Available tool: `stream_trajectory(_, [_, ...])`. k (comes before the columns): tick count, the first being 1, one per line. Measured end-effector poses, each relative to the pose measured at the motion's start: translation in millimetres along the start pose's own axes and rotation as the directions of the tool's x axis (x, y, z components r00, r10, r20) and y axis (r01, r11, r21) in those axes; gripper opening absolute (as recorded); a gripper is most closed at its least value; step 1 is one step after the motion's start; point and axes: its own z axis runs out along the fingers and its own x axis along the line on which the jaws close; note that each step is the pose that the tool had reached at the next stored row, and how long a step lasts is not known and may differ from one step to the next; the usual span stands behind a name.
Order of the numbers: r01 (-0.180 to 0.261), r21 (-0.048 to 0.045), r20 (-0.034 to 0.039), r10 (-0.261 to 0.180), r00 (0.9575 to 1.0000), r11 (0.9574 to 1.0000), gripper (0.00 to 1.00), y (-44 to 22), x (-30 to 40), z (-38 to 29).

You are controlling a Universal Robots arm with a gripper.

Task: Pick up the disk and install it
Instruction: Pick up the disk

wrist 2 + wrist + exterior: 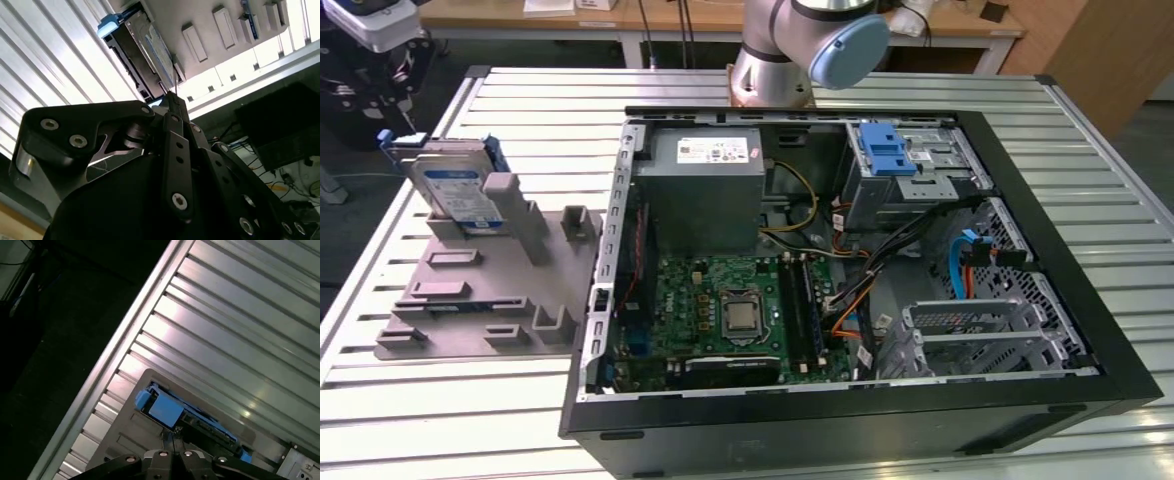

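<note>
In the first wrist view the end effector (174, 434) is hanging just over the disk (164, 409). Its fingers are looking pressed together and are gripping nothing. The tips are sitting close to the disk's blue rail, though I cannot tell whether they are touching it.

The disk is standing on edge at the far end of a grey holder (480, 310). In the exterior view the holder is lying on the table (400, 440) at about nine o'clock from the open computer case (1067, 400).

Judging from this, the task is only just beginning. The disk is resting ungrasped in its holder, so both the pick-up and the installing are remaining to be done.

Farther off, at about one o'clock inside the case, a drive cage with a blue latch (886, 150) is sitting beside the power supply (704, 175). No disk is lying in or against the case. Beyond it, at twelve o'clock, the arm's base (781, 60) is rising from the table.
</note>
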Motion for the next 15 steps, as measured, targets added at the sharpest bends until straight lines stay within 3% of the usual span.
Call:
stream_trajectory(4, [0.072, 0.0003, -0.0035, -0.072, 0.9974, 0.9974, 0.11, 0.0, 0.0, 0.5])
stream_trajectory(10, [0.154, 0.0007, -0.0070, -0.154, 0.9880, 0.9881, 0.11, 0.0, 0.0, 0.8])
stream_trajectory(13, [0.194, 0.0008, -0.0087, -0.194, 0.9810, 0.9810, 0.11, 0.0, 0.0, 0.9])
stream_trajectory(15, [0.229, 0.0007, -0.0103, -0.229, 0.9733, 0.9734, 0.11, 0.0, 0.0, 0.9])
